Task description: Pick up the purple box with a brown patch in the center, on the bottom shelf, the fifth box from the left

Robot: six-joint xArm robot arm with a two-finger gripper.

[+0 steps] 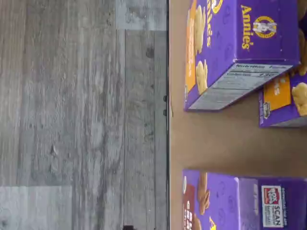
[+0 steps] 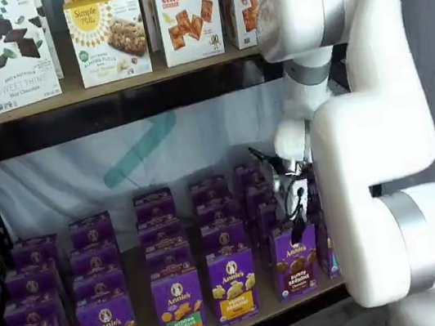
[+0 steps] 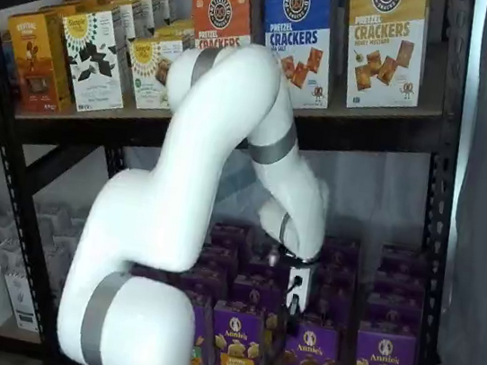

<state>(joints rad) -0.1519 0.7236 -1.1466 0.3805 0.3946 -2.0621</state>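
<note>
Hovering above the purple box (image 3: 310, 359) on the bottom shelf (image 2: 250, 317), my gripper (image 2: 296, 215) is mostly hidden; fingers spread wide.

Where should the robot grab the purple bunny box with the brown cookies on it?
Probably by its two narrow sides, near the top, coming from almost straight above. The purple box stands upright at the front of the bottom shelf, with more cartons behind it and neighbours beside it, so its top is the easiest part to reach. The gripper hangs right over it.

Purple Annie's cartons (image 1: 240, 48) stand on the tan shelf board (image 1: 220, 139), its edge beside grey plank flooring (image 1: 81, 115).
</note>
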